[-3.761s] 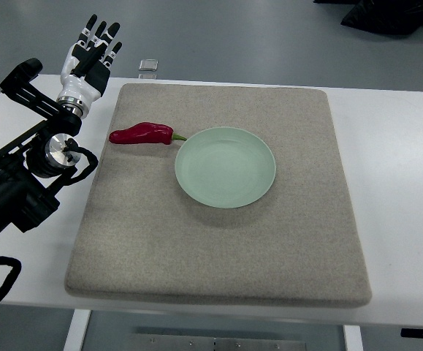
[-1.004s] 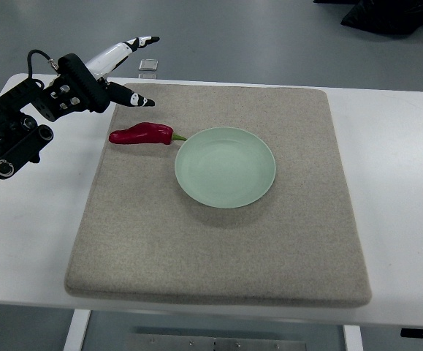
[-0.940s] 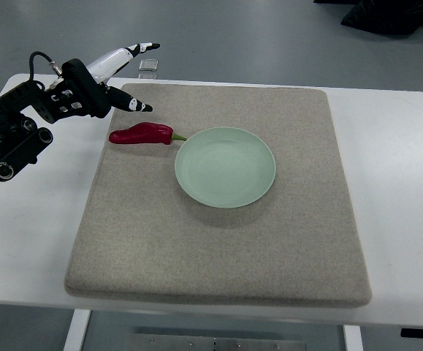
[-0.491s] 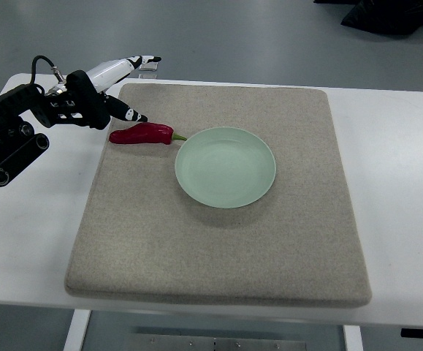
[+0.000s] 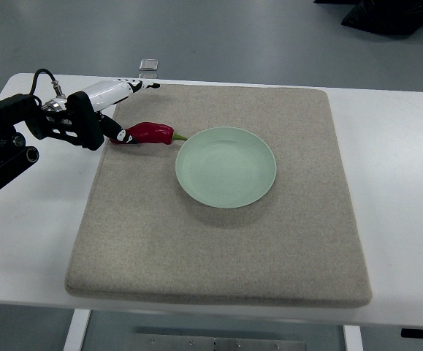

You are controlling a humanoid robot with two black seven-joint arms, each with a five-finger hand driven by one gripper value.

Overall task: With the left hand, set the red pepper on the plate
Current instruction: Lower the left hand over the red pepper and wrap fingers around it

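A dark red pepper with a green stem lies on the grey mat, just left of the pale green plate. My left hand comes in from the left edge and hovers over the pepper's left end. Its white fingers stretch out past the far side of the pepper, and the thumb tip touches or overlaps the pepper's blunt end. The hand is open and holds nothing. The plate has nothing on it. My right arm does not show.
The mat covers most of a white table. A small clear block sits at the table's far edge behind the hand. Dark objects lie on the floor at top right.
My left hand has lowered and moved toward the pepper, its thumb now reaching the pepper's left end. The pepper and plate have not moved.
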